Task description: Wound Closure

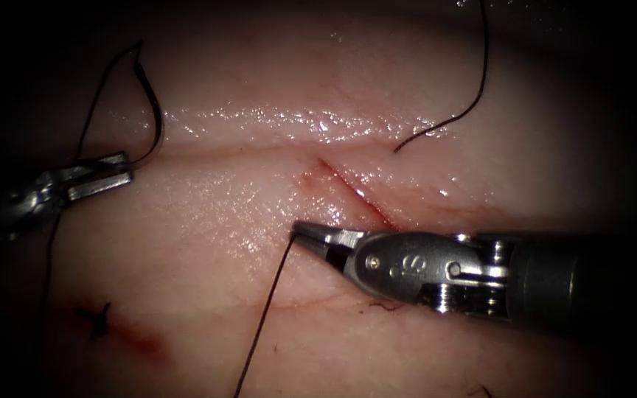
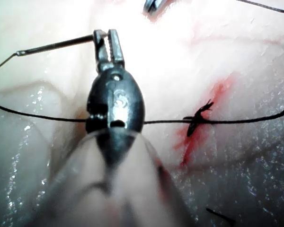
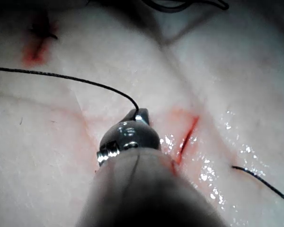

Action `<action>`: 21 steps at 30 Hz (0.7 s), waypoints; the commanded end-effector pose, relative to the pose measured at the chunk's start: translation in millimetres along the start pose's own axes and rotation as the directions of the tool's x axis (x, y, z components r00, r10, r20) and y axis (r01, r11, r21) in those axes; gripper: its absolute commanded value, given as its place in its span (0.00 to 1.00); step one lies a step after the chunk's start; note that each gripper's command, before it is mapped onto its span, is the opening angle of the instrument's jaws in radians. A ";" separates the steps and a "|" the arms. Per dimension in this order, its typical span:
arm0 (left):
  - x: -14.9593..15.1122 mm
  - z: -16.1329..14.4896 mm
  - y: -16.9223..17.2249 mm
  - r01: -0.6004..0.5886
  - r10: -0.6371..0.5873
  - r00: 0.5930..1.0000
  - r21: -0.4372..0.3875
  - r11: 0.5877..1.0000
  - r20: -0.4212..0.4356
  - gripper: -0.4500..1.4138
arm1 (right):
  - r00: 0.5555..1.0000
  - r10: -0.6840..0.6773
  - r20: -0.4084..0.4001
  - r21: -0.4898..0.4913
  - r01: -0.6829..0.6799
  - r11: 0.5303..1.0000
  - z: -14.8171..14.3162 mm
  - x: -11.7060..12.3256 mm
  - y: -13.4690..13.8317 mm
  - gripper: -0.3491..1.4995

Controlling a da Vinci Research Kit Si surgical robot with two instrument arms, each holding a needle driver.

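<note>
We see the left tool (image 1: 116,171) clamped near the pointed end of the curved steel needle (image 1: 152,110), clear of the tissue (image 1: 208,221). The right tool (image 1: 311,234) pinches the thread (image 1: 259,324) left of the cut (image 1: 352,195) — keep tension gentle on this glistening, soft surface.

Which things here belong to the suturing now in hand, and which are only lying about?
In hand:
- left tool, holding the needle near one end, out of the tissue
- right tool, holding the thread
- the cut

Lying about:
- knotted stitch
- loose thread end
</note>
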State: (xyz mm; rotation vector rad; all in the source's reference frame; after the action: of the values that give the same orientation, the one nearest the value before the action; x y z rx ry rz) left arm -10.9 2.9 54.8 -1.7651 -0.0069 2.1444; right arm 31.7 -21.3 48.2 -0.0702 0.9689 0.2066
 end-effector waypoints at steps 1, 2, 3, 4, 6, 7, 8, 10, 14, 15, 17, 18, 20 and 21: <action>-0.5 0.5 0.3 0.001 -0.001 1.000 -0.003 1.000 -0.002 0.00 | 1.000 0.005 -0.010 -0.006 -0.005 1.000 -0.6 0.8 -0.8 0.00; -0.5 0.5 0.3 0.001 -0.001 1.000 -0.003 1.000 -0.002 0.00 | 1.000 0.006 -0.014 -0.009 -0.007 1.000 -1.0 1.1 -1.0 0.00; -0.5 0.5 0.3 0.001 -0.001 1.000 -0.003 1.000 -0.002 0.00 | 1.000 0.006 -0.014 -0.009 -0.007 1.000 -1.0 1.1 -1.0 0.00; -0.5 0.5 0.3 0.001 -0.001 1.000 -0.004 1.000 -0.003 0.00 | 1.000 0.008 -0.017 -0.008 -0.008 1.000 -1.4 1.5 -1.3 0.00; -0.5 0.6 0.3 0.001 -0.001 1.000 -0.004 1.000 -0.004 0.00 | 1.000 0.010 -0.022 -0.005 -0.010 1.000 -2.2 2.5 -2.4 0.00; -0.5 0.6 0.3 0.001 -0.001 1.000 -0.007 1.000 -0.002 0.00 | 1.000 0.011 -0.021 -0.005 -0.011 1.000 -2.5 3.0 -3.0 0.00; -0.5 0.6 0.3 -0.005 0.005 1.000 -0.007 1.000 -0.002 0.00 | 1.000 0.011 -0.025 0.001 -0.011 1.000 -3.0 3.8 -4.0 0.00; -0.5 0.6 0.4 -0.004 0.004 1.000 -0.006 1.000 -0.001 0.00 | 0.999 0.003 -0.037 0.024 -0.002 1.000 -3.8 5.5 -6.3 0.00; -0.5 0.7 0.4 -0.005 0.005 1.000 -0.006 1.000 -0.002 0.00 | 0.999 -0.028 -0.046 0.064 0.031 0.997 -5.0 8.3 -9.7 0.00; -0.5 0.7 0.4 -0.005 0.005 1.000 -0.006 1.000 -0.002 0.00 | 0.999 -0.028 -0.046 0.064 0.031 0.997 -5.0 8.3 -9.7 0.00; -0.5 0.7 0.5 -0.005 0.005 1.000 -0.008 1.000 0.000 0.00 | 0.997 -0.038 -0.063 0.090 0.043 0.995 -5.7 10.2 -12.1 0.00; -0.5 0.7 0.5 -0.005 0.005 1.000 -0.008 1.000 0.000 0.00 | 0.997 -0.038 -0.063 0.090 0.043 0.995 -5.7 10.2 -12.1 0.00; -0.5 0.7 0.5 -0.005 0.005 1.000 -0.009 1.000 -0.001 0.00 | 0.997 -0.047 -0.066 0.108 0.054 0.993 -6.1 11.1 -13.6 0.00; -0.5 0.7 0.5 -0.005 0.005 1.000 -0.009 1.000 -0.001 0.00 | 0.996 -0.054 -0.068 0.122 0.062 0.991 -6.3 11.8 -14.5 0.00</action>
State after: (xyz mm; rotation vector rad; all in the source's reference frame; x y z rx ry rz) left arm -11.2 2.8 54.7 -1.7725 -0.0092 2.1503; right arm 35.1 -34.1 34.5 0.0079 1.0373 0.0902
